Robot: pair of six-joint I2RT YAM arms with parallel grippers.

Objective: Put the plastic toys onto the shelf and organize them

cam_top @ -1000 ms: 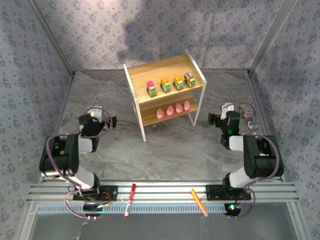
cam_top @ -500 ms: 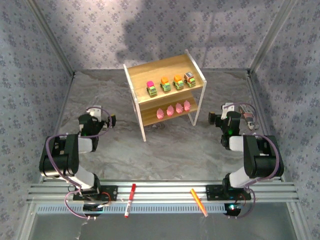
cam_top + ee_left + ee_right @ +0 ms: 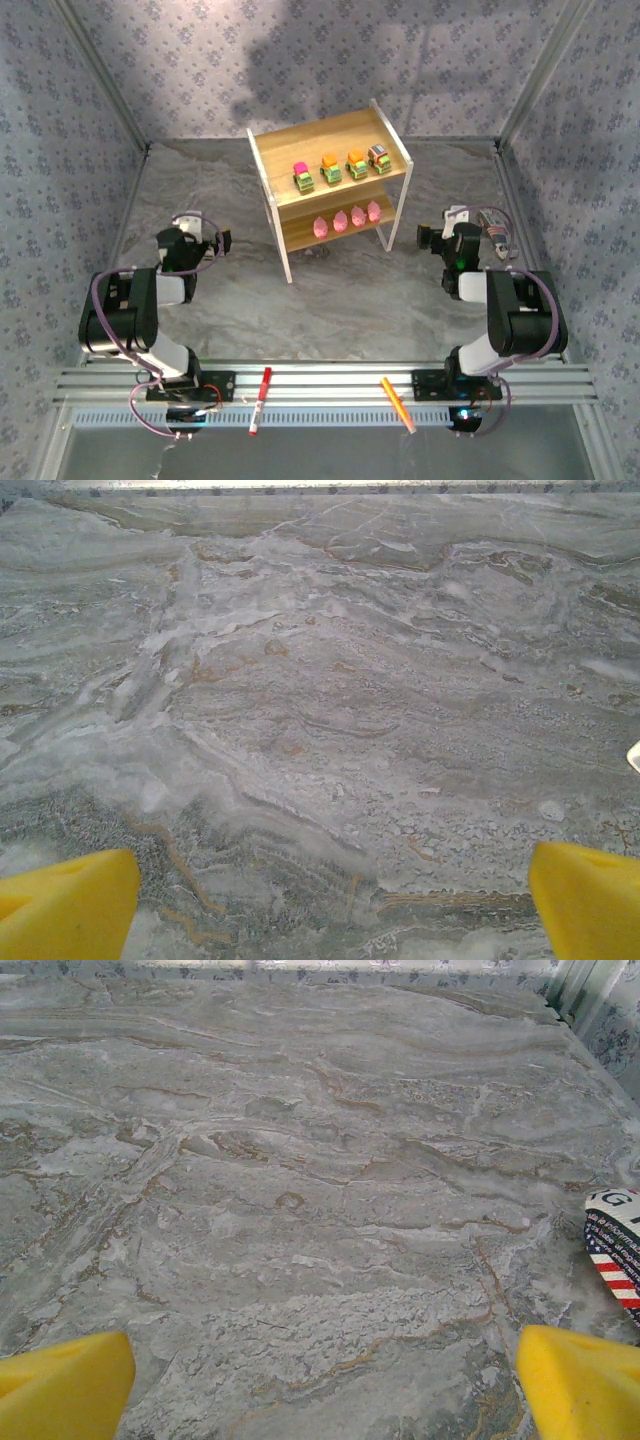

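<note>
The shelf [image 3: 300, 145] stands at the back middle of the marble table. Several small green-yellow trucks [image 3: 330, 168] are lined up in a row on its top board. Several pink teardrop figures [image 3: 339, 222] stand in a row on the lower board. My left arm [image 3: 185, 255] is folded back at the left, well clear of the shelf. My left gripper [image 3: 335, 900] is open, its yellow fingertips [image 3: 65, 905] wide apart over bare table. My right arm [image 3: 465, 255] is folded at the right. My right gripper [image 3: 325, 1385] is open too, with nothing between its fingertips [image 3: 585, 1385].
A red marker [image 3: 259, 400] and an orange marker [image 3: 397, 403] lie on the metal rail at the near edge. A flag-printed object [image 3: 615, 1250] lies on the table just right of my right gripper. Patterned walls close in three sides.
</note>
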